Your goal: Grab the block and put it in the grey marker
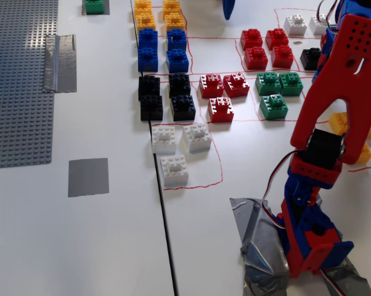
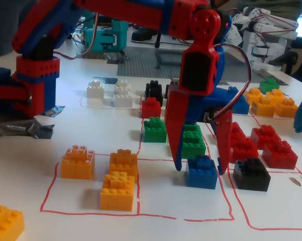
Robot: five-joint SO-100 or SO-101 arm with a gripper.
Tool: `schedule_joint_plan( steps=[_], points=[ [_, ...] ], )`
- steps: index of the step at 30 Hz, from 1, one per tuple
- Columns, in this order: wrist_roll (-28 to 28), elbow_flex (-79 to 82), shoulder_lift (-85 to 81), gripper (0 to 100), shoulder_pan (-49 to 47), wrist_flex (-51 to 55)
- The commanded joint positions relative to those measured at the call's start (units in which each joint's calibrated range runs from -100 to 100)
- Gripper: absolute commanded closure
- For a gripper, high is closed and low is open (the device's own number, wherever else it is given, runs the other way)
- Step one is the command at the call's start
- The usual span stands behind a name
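Note:
The block (image 2: 201,171) is a bright-blue studded brick standing alone inside a red-outlined box on the white table. My red and blue gripper (image 2: 199,169) hangs over it, open, with one finger (image 2: 176,145) on its left and the other finger (image 2: 222,150) on its right; the tips are down at brick height. Whether they touch it I cannot tell. In the other fixed view my arm (image 1: 336,92) hides this block and the gripper. The grey marker (image 1: 88,177) lies flat at the lower left of that view, far from the arm, with nothing on it.
A black brick (image 2: 251,174) sits right beside the right finger, red bricks (image 2: 244,148) and green bricks (image 2: 192,140) just behind. Orange bricks (image 2: 121,183) lie to the left. Other blue bricks (image 1: 163,50), the grey baseplate (image 1: 19,80) and a shiny tape strip (image 1: 60,63) are farther away.

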Motion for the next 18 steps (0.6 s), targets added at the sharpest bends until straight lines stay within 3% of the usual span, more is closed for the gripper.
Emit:
schedule_joint_plan(
  steps=[1, 8, 18],
  points=[
    [-0.15, -5.45, -2.04, 77, -0.06, -0.54],
    [0.98, -8.17, 0.10, 100, -0.65, 1.41],
    [0.73, -8.27, -3.53, 100, -1.63, 5.30]
  ],
)
